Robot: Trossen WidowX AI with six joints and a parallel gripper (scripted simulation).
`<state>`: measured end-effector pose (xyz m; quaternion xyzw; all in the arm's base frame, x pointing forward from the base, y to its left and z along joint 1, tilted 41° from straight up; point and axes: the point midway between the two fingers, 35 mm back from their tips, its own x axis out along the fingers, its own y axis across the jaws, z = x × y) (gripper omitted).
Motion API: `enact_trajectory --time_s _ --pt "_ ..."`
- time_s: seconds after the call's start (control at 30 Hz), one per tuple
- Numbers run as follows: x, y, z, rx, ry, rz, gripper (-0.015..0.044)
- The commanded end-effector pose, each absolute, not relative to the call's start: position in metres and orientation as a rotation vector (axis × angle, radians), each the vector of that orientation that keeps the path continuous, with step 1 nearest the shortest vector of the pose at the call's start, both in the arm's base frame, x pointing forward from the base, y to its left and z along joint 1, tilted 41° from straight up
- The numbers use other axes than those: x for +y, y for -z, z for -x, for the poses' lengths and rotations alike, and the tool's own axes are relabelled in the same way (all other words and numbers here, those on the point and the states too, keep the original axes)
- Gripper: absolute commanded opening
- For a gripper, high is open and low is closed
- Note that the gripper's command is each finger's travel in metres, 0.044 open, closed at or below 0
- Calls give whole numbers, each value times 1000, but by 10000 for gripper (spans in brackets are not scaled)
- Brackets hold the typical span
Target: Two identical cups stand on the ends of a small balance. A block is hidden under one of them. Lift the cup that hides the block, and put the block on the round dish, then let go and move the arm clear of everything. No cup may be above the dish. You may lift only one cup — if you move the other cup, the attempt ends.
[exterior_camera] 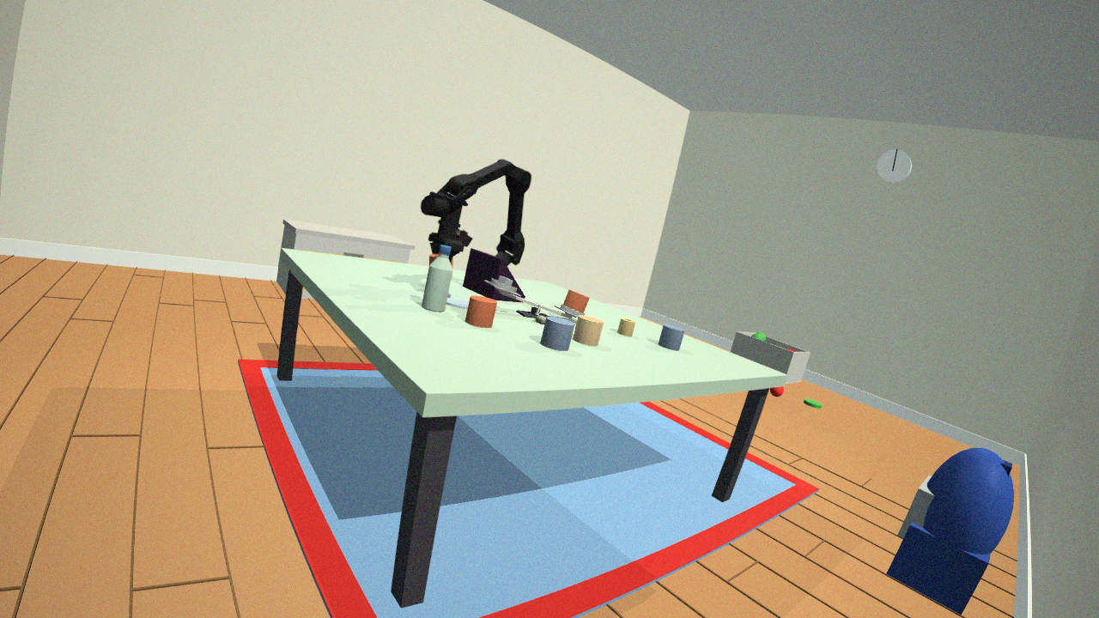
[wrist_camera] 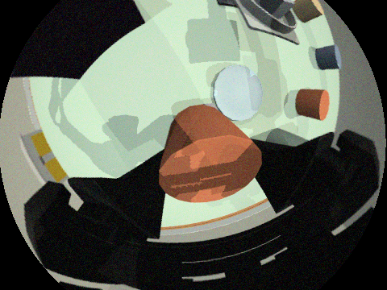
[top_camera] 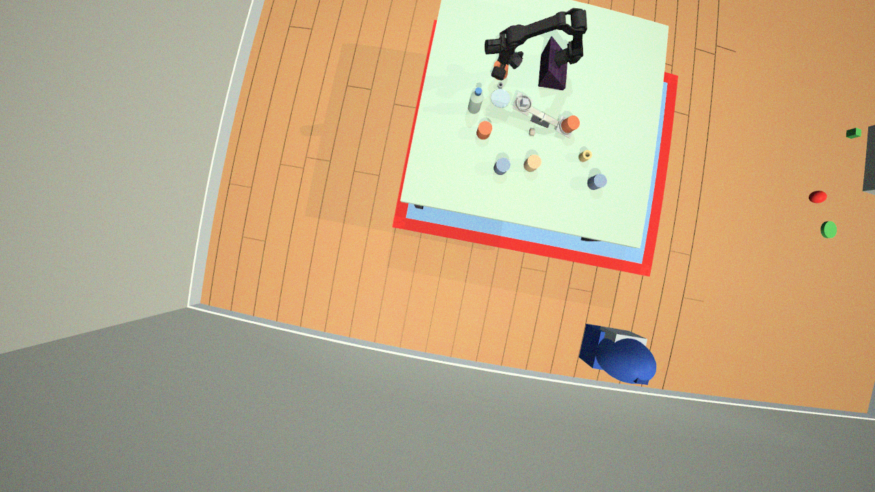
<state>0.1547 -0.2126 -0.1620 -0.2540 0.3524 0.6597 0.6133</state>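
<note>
Sitting uncovered in the ring at the higher end of the balance (top_camera: 548, 119) (exterior_camera: 525, 300), the block (top_camera: 525, 102) (exterior_camera: 504, 281) (wrist_camera: 278, 4) is off the dish. The dish (top_camera: 500, 98) (exterior_camera: 458, 303) (wrist_camera: 238, 93) lies just beside that end, with nothing on it. On the balance's lower end stands the other cup (top_camera: 570, 124) (exterior_camera: 576, 300), tilted with the beam. The fingers (top_camera: 499, 72) (exterior_camera: 440, 257) are clamped around the lifted cup (top_camera: 499, 65) (wrist_camera: 210, 161), past the dish from the balance; whether it touches the tabletop (top_camera: 452, 177) (exterior_camera: 537, 368) (wrist_camera: 141, 97), I cannot tell. Beyond the dish from the balance is a bottle (top_camera: 475, 102) (exterior_camera: 437, 284). Near the balance's middle lies a pebble (top_camera: 532, 132) (exterior_camera: 541, 318). Farther from the balance, on the pebble's side, stand a loose orange cup (top_camera: 484, 129) (exterior_camera: 481, 311) (wrist_camera: 312, 104), a tan cylinder (top_camera: 532, 162) (exterior_camera: 588, 330) (wrist_camera: 307, 10) and two blue cylinders, one nearer (top_camera: 502, 165) (exterior_camera: 556, 333) (wrist_camera: 328, 57) to the tan one.
</note>
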Motion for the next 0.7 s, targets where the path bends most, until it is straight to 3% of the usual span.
enact_trajectory --time_s 0.0,0.67 --pt "-214 167 -151 811 -1525 606 0" --pt "-185 203 -146 810 -1525 606 0"
